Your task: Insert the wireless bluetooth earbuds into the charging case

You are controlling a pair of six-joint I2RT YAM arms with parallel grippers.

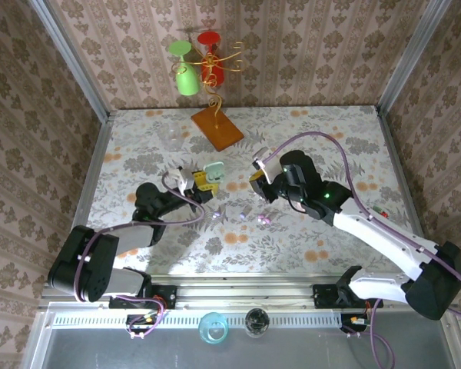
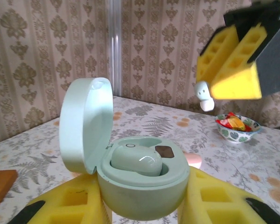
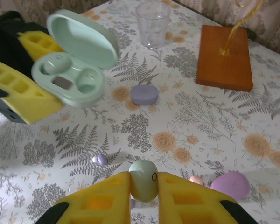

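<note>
Pinched between the 2 yellow foam pads of the right gripper (image 3: 143,186) is a pale earbud (image 3: 143,177), upright, its lower end hidden between the pads. It carries a tiny ring mark on its face (too small to read as a letter or logo). The jaws are closed onto it, almost together. From the left wrist, this bud hangs in the air above and to the right of the charging case (image 2: 144,189), well apart from it.

That mint case is open, with its lid tilted back to the left. The left gripper (image 2: 144,203) is clamped on its base from both sides. 1 mint bud (image 2: 136,161) sits in the socket nearer the left wrist camera and the other socket is bare. A small dark brown panel (image 2: 166,151) lies between them, and I cannot make out any marking on it.

Loose buds lie on the flowered tablecloth (image 3: 200,116). A lilac one (image 3: 100,160) is just ahead of the right pads, and a pinkish one (image 3: 196,179) peeps over the edge of the right-hand pad. A closed lilac case (image 3: 144,94) lies on the cloth between the held bud and the open case, and a pinker case (image 3: 230,185) lies just beside the right pad.

Farther back stand a clear plastic cup (image 3: 153,17) and an orange wooden base (image 3: 225,57). Above the base, in the top view, hang a green glass (image 1: 187,77) and a red glass (image 1: 209,38). A small bowl of wrapped sweets (image 2: 235,127) stands far off to the right.
</note>
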